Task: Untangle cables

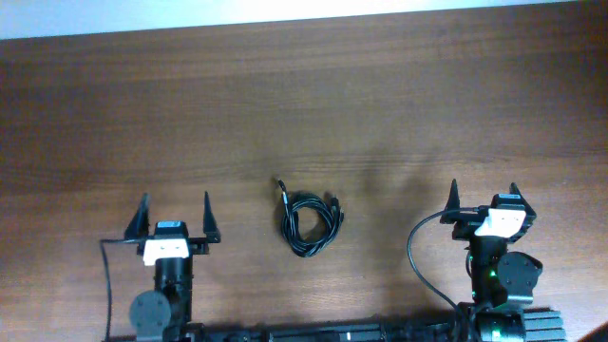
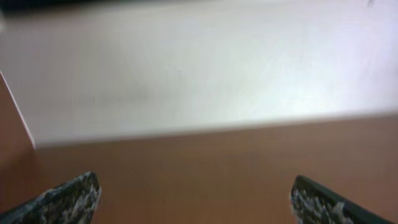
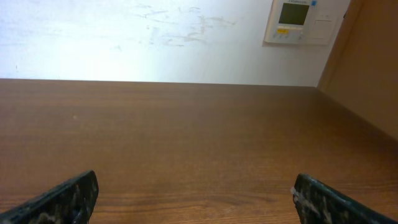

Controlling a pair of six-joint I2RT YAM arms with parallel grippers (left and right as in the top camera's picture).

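By the worktop's robot-side edge, at left, the left gripper stands with jaws wide apart, empty. The cables lie coiled in one bundle near that edge's middle. At right, the right gripper is equally spread, empty.

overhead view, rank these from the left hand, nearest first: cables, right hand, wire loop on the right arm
From the left hand:
1. cables, mid-table, to its right
2. wire loop, just left of the right arm
3. right hand, far right
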